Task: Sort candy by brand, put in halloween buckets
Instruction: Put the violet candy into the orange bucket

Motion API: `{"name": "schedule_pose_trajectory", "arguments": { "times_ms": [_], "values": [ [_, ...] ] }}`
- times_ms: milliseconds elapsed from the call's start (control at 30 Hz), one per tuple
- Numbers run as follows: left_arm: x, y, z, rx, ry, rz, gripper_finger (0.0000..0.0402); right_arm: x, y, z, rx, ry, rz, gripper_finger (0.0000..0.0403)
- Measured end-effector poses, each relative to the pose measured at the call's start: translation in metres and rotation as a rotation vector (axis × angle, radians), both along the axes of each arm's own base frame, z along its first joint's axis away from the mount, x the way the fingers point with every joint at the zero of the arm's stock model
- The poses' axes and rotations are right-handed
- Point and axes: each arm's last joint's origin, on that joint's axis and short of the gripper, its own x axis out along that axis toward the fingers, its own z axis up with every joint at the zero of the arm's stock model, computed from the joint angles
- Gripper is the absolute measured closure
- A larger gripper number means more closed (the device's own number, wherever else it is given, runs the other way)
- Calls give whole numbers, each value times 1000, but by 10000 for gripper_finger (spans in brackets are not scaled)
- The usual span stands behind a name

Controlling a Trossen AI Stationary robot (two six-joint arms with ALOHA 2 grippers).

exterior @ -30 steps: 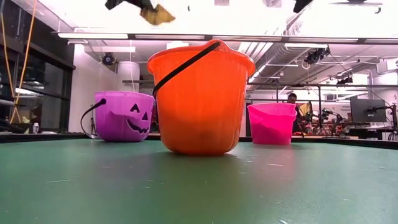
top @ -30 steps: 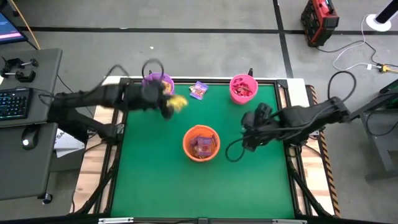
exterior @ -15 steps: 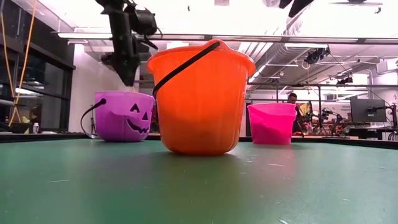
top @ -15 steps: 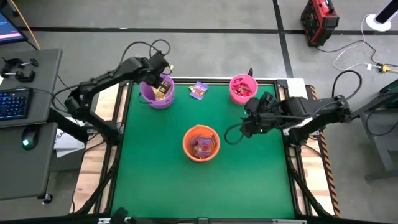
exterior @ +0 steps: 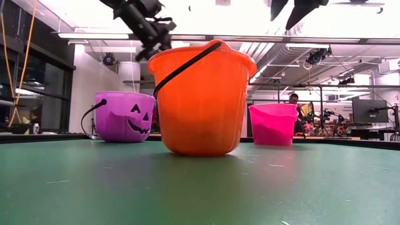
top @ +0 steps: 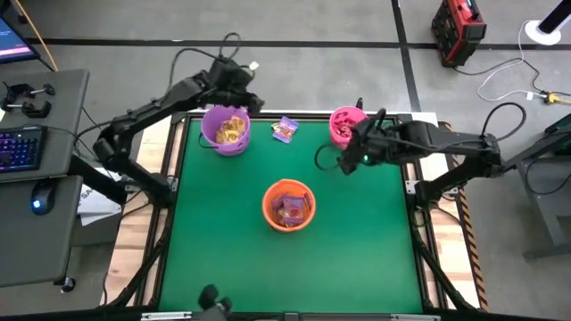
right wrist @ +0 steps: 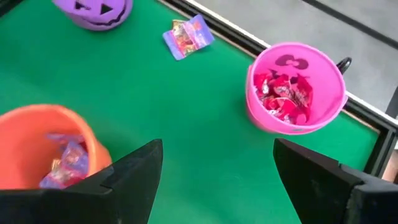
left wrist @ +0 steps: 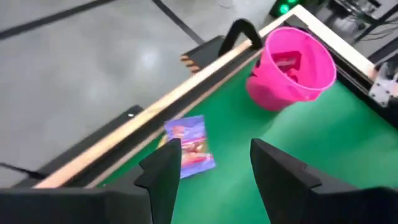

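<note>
Three halloween buckets stand on the green table. The purple one at the far left holds yellow candy. The pink one at the far right holds red candy. The orange one in the middle holds purple packets. One purple packet lies flat on the table between the purple and pink buckets, and it also shows in the left wrist view. My left gripper hangs open and empty over the far edge, beside the purple bucket. My right gripper hovers open and empty just in front of the pink bucket.
A wooden rail runs along the table's far edge, under my left gripper. A dark cable loop hangs from my right arm. Bare green mat stretches from the orange bucket to the near edge.
My left gripper has carried a yellow packet from beside the purple bucket to over it and let it go. The packet now lies in that bucket, and the gripper has gone on past the far rim. My right gripper has drifted toward the far edge, closer to the pink bucket.
</note>
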Motion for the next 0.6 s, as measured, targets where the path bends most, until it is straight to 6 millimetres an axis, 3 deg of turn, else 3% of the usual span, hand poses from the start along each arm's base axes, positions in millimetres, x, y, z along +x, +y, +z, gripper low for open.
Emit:
{"name": "schedule_pose_trajectory", "arguments": {
  "times_ms": [100, 367, 500, 600],
  "values": [
    [20, 5, -25, -79, 25, 12, 218, 0, -13, 0, 26, 3, -20, 103],
    [78, 14, -118, -248, 138, -10, 218, -2, -29, -1, 47, 23, -39, 103],
    [99, 18, -143, -234, 82, 8, 218, -1, -31, -1, 57, 18, -40, 103],
    [105, 21, -151, -191, 95, 33, 218, -1, -31, -1, 69, 16, -34, 103]
  ]
}}
